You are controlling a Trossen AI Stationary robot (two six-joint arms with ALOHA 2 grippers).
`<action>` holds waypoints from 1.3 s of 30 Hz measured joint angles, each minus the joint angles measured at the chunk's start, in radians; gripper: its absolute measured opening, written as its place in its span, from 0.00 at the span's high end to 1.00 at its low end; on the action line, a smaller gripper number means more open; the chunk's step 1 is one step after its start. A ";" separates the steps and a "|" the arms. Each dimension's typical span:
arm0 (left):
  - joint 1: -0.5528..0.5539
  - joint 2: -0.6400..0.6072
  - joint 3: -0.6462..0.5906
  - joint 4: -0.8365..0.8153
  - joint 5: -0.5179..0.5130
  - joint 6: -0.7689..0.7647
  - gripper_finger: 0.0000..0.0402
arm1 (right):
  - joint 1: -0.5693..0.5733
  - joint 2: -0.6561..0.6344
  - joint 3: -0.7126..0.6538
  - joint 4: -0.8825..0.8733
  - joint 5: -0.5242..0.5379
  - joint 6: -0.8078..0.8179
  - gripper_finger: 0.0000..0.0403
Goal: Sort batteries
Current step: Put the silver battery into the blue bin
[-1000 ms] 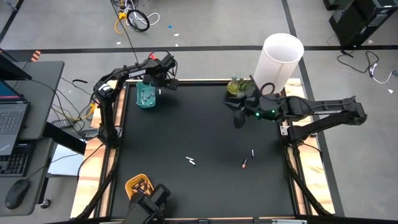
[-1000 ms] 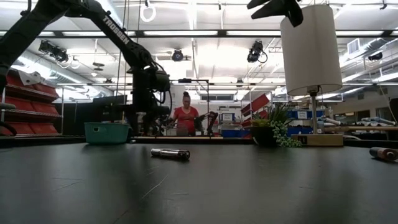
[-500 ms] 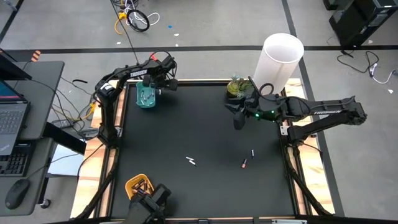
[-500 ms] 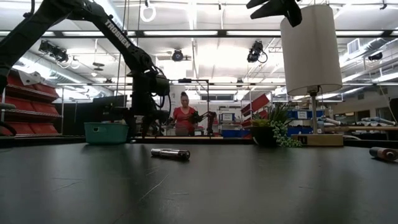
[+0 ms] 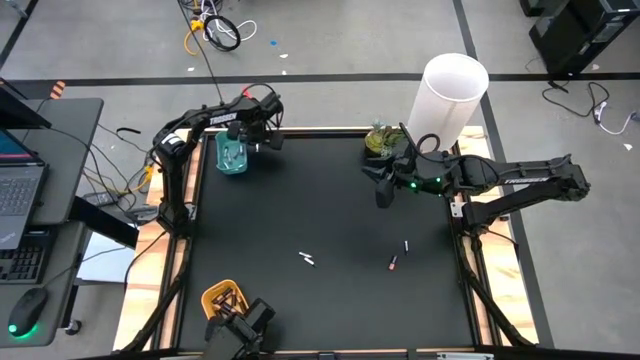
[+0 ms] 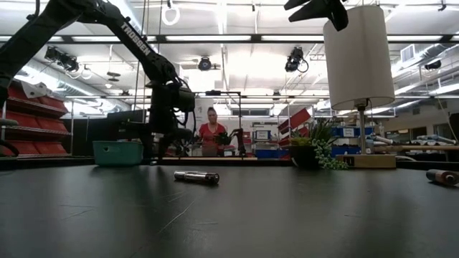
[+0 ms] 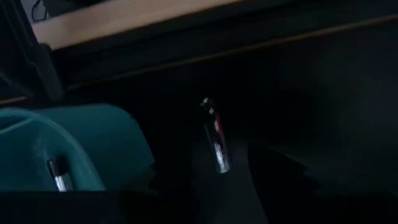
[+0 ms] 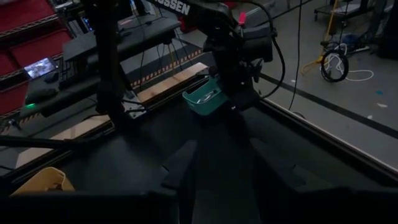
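My left gripper (image 5: 262,138) hangs at the table's far left, just right of the teal tray (image 5: 232,155), pointing steeply down and open above a dark battery with a red end (image 7: 214,138). Another battery (image 7: 59,175) lies inside the teal tray (image 7: 93,143). Loose batteries lie on the black table: a pale pair (image 5: 307,259) near the middle and two darker ones (image 5: 405,245) (image 5: 393,263) toward the right. My right gripper (image 5: 383,192) hovers high over the far right, open with nothing between its fingers (image 8: 180,165). My left gripper has nothing between its two fingers, which come from above and point down. The battery lies past their tips, red end (image 7: 207,104) foremost, on the table.
A yellow tray (image 5: 222,297) sits at the near left corner. A tall white lamp shade (image 5: 455,95) and a small plant (image 5: 380,140) stand at the far right edge. A person (image 6: 213,132) is in the room beyond the table.
My left gripper has tipped a little further down and edged toward the teal tray, open above the battery.
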 joint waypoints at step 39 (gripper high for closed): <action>0.007 0.002 0.000 0.015 0.041 0.042 0.57 | 0.016 0.000 -0.001 0.016 0.000 0.002 0.68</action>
